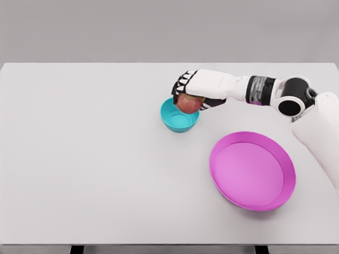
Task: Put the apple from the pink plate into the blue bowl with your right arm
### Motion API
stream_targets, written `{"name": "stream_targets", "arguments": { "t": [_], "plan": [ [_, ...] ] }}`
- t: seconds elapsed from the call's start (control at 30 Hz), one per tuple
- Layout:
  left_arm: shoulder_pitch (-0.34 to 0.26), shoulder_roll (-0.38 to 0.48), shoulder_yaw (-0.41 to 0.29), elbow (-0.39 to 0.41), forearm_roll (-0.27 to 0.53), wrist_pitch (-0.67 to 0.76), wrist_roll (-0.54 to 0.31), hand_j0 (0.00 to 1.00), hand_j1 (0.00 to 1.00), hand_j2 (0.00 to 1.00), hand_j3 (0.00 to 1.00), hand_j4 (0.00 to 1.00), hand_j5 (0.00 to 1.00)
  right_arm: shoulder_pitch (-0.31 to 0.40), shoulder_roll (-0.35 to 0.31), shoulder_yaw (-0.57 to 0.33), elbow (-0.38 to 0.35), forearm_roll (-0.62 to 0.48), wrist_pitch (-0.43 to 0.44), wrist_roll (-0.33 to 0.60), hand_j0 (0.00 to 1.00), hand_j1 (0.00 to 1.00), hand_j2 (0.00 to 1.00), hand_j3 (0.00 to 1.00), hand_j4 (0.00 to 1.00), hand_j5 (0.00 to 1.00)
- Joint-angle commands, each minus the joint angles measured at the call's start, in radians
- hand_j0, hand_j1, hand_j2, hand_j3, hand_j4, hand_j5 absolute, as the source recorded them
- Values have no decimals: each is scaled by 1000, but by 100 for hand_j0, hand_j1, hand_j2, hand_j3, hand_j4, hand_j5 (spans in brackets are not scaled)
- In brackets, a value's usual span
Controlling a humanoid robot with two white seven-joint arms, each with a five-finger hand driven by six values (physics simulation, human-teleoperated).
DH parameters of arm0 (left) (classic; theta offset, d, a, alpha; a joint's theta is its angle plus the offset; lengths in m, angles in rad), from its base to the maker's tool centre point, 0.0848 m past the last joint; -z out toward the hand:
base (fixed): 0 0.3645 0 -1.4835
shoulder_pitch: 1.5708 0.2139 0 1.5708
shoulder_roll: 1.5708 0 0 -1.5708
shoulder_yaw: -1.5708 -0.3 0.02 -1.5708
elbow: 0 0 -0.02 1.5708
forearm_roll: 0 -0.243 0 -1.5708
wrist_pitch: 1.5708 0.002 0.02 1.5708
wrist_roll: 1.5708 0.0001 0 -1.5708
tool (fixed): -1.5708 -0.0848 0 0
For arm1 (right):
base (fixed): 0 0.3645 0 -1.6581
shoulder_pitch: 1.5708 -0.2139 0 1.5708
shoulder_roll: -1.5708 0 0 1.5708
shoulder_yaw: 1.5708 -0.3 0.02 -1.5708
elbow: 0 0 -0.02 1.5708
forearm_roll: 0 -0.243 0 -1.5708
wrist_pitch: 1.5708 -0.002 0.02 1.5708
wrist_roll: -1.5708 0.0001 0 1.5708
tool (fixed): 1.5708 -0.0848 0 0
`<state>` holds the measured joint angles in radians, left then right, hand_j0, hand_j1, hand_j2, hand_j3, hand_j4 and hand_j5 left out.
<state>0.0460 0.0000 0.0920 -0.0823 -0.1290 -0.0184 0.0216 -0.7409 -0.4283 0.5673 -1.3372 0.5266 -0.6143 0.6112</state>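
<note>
Reddish apple (pixel 188 103) sits clamped in the curled fingers of the right hand (pixel 192 91), hanging just over the far-right rim of the blue bowl (pixel 176 121); the bowl's hollow lies slightly down and left of it. Pink plate (pixel 252 170) stands bare, well apart; the drop looks close, to my eye.

The right arm (pixel 312 119), entering from the right edge of the frame, wears smooth white shells with a dark grey banded wrist section, a round black elbow joint, and a white hand (pixel 193 90) with black-striped finger joints.
</note>
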Motion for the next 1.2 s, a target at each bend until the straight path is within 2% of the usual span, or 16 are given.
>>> {"name": "stream_targets", "arguments": {
  "t": [0.0, 0.63, 0.67, 0.7, 0.73, 1.1, 1.17],
  "plan": [
    [0, 0, 0, 1, 0, 0, 0, 100, 100, 100, 100, 100, 100, 0, 11, 9, 7, 0, 3, 0, 51, 51, 51, 51, 51, 51],
    [0, 0, 0, 1, 0, 0, 0, 100, 100, 100, 100, 100, 100, -23, 45, 62, 64, 21, 3, 0, 52, 52, 52, 52, 52, 52],
    [0, 0, 0, -1, 0, 0, 0, 100, 100, 100, 100, 100, 100, -21, 45, 62, 64, 21, 3, 0, 54, 54, 54, 54, 54, 54],
    [0, 0, 0, -1, 0, 0, 0, 100, 100, 100, 100, 100, 100, -21, 45, 62, 64, 21, 3, 0, 73, 73, 73, 73, 73, 73],
    [0, 0, 0, -1, -1, 0, 0, 100, 100, 100, 100, 100, 100, -21, 45, 62, 66, 21, 3, 0, 100, 100, 100, 100, 100, 100],
    [0, 0, 0, 0, -1, 0, 0, 100, 100, 100, 100, 100, 100, -32, 39, 51, 44, 16, 3, 0, 100, 100, 100, 100, 100, 100],
    [0, 0, 0, -1, -1, 0, 0, 100, 100, 100, 100, 100, 100, -35, 26, 46, 6, 13, 3, 0, 100, 100, 100, 100, 100, 100]
  ]
}}
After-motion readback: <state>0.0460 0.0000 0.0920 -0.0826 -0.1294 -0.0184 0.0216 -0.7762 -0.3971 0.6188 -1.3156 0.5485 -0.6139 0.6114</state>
